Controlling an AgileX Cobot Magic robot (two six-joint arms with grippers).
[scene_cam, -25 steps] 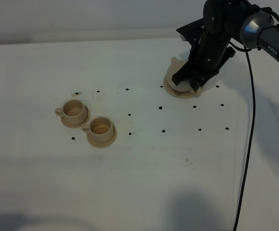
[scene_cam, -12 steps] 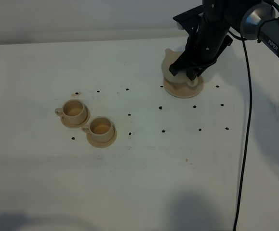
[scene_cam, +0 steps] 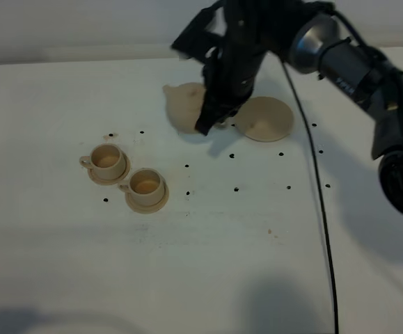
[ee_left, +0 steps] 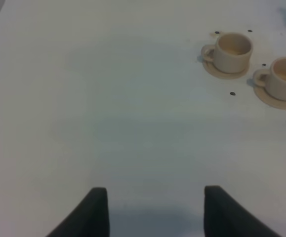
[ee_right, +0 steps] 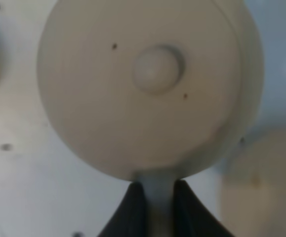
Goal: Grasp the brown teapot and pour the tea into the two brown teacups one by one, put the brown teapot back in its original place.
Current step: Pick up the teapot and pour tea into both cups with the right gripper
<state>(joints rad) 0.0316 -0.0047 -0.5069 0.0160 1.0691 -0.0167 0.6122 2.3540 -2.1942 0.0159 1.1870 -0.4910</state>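
Observation:
The brown teapot [scene_cam: 186, 106] hangs above the table, left of its bare round saucer [scene_cam: 264, 118], spout pointing left. My right gripper [scene_cam: 212, 115] is shut on the pot's loop handle. The right wrist view looks down on the domed lid and knob [ee_right: 157, 69], with the handle [ee_right: 158, 207] pinched between the dark fingers [ee_right: 133, 212]. The two brown teacups [scene_cam: 108, 159] [scene_cam: 146, 184] stand on their small saucers to the front left of the pot. In the left wrist view both cups [ee_left: 233, 51] [ee_left: 285, 79] lie ahead of my open left gripper [ee_left: 155, 210], which holds nothing.
Small black dots [scene_cam: 187, 167] mark the white table [scene_cam: 208, 257]. A black cable [scene_cam: 323, 229] runs from the right arm down across the table's right side. The right arm's shadow falls beside the saucer.
The right arm has lifted the teapot off the wide saucer and carried it left toward the cups, leaving the saucer bare. The cups have not moved.

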